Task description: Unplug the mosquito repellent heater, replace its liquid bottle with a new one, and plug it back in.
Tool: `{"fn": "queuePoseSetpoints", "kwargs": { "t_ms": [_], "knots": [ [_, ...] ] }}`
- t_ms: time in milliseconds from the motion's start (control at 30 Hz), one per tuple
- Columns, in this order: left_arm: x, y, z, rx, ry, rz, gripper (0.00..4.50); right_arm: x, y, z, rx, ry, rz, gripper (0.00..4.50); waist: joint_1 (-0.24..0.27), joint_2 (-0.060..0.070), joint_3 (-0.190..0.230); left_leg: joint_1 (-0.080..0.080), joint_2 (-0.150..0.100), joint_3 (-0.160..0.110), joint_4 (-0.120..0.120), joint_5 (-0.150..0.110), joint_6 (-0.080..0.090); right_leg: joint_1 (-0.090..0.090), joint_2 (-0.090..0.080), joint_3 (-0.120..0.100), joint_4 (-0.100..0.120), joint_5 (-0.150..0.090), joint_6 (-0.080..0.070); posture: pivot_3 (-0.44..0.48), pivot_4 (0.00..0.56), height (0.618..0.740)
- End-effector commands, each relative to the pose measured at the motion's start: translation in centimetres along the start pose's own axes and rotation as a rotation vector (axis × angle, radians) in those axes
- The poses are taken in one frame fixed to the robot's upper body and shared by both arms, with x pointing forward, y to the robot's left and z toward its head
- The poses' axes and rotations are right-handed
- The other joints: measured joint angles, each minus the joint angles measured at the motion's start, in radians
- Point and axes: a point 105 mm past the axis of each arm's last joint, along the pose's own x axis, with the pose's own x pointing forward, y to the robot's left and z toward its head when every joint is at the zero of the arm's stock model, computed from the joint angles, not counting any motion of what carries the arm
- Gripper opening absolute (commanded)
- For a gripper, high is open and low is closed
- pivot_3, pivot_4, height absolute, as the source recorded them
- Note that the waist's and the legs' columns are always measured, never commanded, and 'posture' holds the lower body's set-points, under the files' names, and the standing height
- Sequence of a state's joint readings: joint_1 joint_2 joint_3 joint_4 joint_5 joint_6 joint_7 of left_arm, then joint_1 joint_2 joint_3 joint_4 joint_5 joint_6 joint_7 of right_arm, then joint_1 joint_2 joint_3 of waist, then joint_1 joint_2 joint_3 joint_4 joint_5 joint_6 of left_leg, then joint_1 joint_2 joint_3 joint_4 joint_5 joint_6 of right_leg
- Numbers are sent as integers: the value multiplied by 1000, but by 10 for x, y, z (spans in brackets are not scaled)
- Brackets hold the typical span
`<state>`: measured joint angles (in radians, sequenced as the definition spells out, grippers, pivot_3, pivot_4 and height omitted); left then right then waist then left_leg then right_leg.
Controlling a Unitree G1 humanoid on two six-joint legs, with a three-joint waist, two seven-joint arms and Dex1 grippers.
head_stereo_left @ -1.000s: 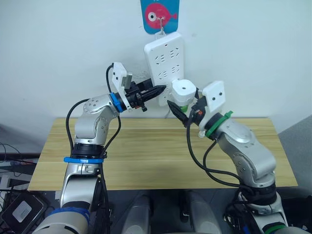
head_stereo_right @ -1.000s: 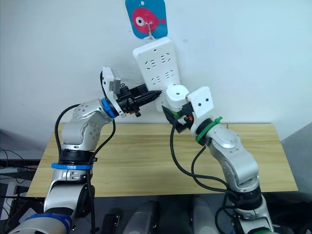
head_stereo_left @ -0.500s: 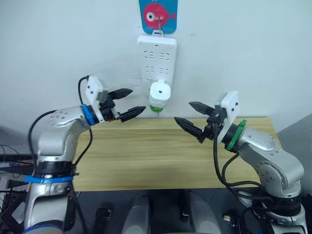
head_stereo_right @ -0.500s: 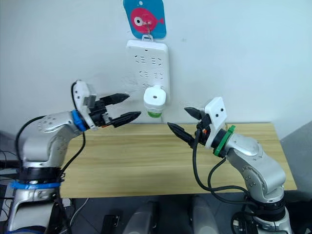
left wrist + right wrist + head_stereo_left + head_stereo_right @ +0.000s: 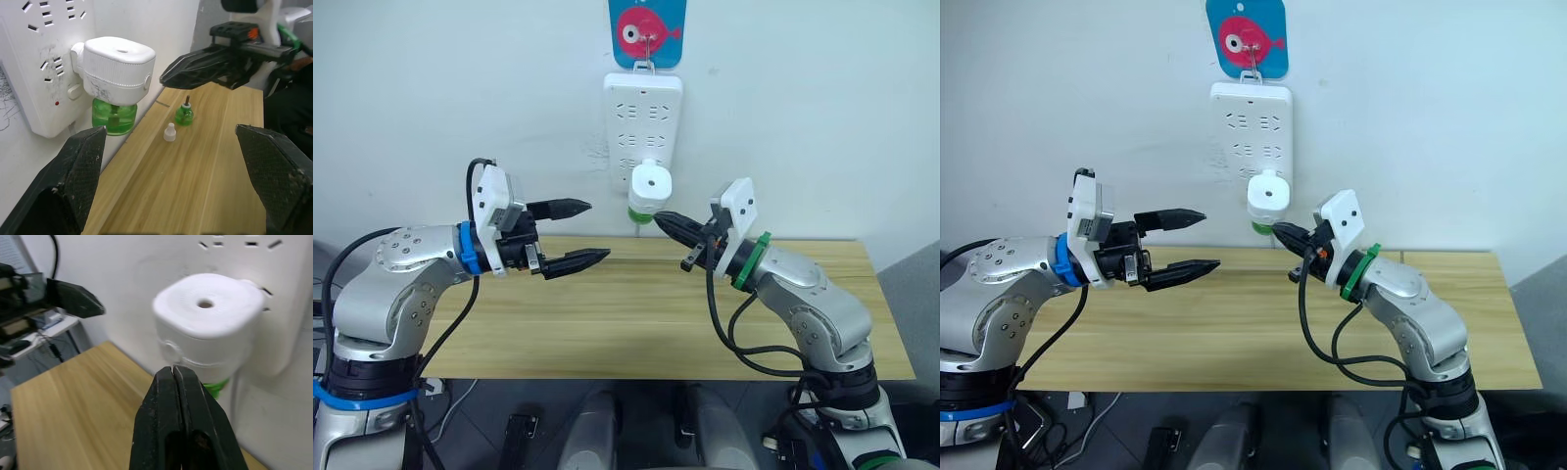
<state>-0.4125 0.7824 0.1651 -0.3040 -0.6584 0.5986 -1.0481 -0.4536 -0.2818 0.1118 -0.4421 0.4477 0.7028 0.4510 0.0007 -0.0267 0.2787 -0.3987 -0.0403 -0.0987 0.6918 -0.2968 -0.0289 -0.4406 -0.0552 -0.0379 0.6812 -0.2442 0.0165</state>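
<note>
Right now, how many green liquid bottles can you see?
2. One green liquid bottle is screwed under the white plug-in mosquito repellent heater on the white wall power strip. A smaller green bottle stands uncapped on the wooden table. Others may be hidden.

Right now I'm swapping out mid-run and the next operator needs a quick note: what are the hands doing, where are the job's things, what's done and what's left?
Left hand: open, empty, held above the table, off to the left of the heater.
Right hand: shut, empty, its tip just in front of the heater.
Heater: plugged into the strip on the wall, a green bottle screwed in under it.
On the table by the wall: a small green bottle with its wick bare, and a white cap beside it.
Done or left: I cannot tell from here whether the swap has been made; check which bottle is the new one first.
</note>
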Motion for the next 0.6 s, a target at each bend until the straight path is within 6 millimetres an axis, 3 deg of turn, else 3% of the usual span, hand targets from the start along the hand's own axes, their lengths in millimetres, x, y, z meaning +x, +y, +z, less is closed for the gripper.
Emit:
{"fn": "queuePoseSetpoints", "kwargs": {
  "t_ms": [33, 367, 600],
  "knots": [
    [-1, 0, 11, 37, -20, 0, 4500, 4, 7, 11, -36, -52, 3, 35, -1, 0, 0, 0, 0, 0, 0, 0, 0, 0, 0, 0, 0, 0, 0, 99, 227, 740],
    [0, 3, 11, 34, -18, -3, 4500, 4, 21, 9, -13, -48, 68, 35, -2, 0, 0, 0, 0, 0, 0, 0, 0, 0, 0, 0, 0, 0, 0, 92, 235, 740],
    [0, 2, 10, 30, -14, -11, 4500, 10, 13, 13, -20, -69, 22, 35, -2, 0, 0, 0, 0, 0, 0, 0, 0, 0, 0, 0, 0, 0, 0, 96, 235, 740]
  ]
}}
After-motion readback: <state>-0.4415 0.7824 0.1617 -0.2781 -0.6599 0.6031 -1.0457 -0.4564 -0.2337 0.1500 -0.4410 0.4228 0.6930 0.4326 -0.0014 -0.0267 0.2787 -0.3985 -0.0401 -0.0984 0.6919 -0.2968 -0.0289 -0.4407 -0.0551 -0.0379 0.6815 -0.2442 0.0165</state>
